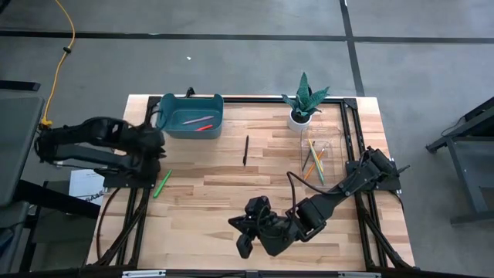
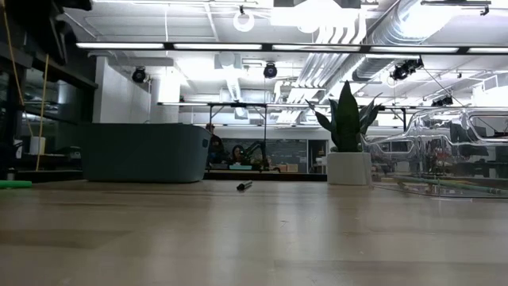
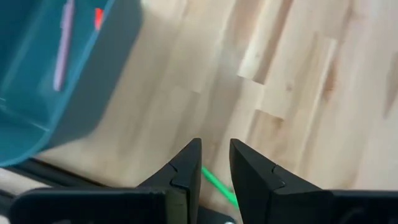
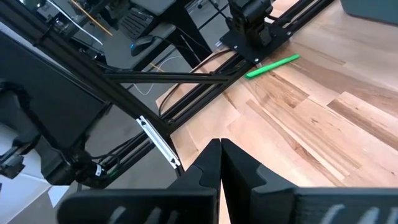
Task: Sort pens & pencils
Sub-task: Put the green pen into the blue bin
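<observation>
Hovering my left gripper (image 3: 214,163) beside the teal bin (image 1: 191,116), fingers slightly parted and pinching nothing, I see the green pen (image 1: 161,183) on the bench (image 1: 231,193) at about six o'clock from me. I should drop straight over its middle, straddle it crosswise, then close. My right gripper (image 4: 221,155) waits pressed together near the front edge.
</observation>
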Tool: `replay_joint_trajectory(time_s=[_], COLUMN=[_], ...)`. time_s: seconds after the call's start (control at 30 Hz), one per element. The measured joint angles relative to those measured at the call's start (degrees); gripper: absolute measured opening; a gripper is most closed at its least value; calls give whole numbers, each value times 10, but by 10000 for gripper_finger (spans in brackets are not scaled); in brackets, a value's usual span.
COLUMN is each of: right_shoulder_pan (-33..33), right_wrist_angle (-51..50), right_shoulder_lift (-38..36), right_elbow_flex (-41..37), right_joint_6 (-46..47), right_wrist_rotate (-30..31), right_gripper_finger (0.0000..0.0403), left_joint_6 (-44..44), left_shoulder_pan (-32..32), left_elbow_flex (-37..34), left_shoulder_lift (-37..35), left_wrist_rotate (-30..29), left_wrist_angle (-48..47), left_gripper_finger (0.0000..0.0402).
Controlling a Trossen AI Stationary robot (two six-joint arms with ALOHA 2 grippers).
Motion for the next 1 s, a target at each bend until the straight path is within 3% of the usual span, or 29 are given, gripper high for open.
replay_joint_trajectory(time_s=[0.33,0.63,1.0], right_shoulder_pan=[-1,-2,-12], right_wrist_angle=[0,-1,-2], right_shoulder_lift=[0,0,0], right_elbow_flex=[0,0,0], right_joint_6=[1,6,45], right_wrist_rotate=[0,0,-7], right_gripper_finger=[0,0,0], left_joint_6=[-167,-242,-347], left_shoulder_pan=[-173,-313,-452], left_elbow_flex=[-29,-36,-36], left_shoulder_lift=[-19,44,112], left_wrist_rotate=[-34,-115,-131], left_wrist_angle=[43,75,41], left_gripper_finger=[62,45,59])
